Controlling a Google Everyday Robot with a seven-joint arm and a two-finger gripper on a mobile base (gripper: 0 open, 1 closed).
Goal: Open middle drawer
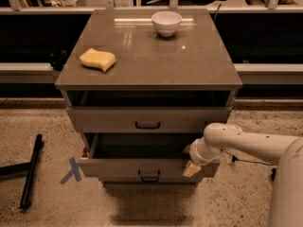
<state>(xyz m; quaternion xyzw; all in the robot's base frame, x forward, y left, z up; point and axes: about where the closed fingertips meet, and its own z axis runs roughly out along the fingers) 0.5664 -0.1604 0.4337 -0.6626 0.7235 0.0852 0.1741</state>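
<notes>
The cabinet has three drawers. The middle drawer, grey-beige with a small black bar handle, stands pulled out towards me, and its dark inside shows. The upper drawer sits above it with its own handle. The lowest drawer is almost hidden under the middle one. My gripper is on the end of the white arm that comes in from the right. It rests at the right end of the middle drawer's front, at its top rim.
A white bowl and a yellow sponge lie on the cabinet top. A black bar lies on the floor at the left, beside a blue tape cross. A ledge runs behind the cabinet.
</notes>
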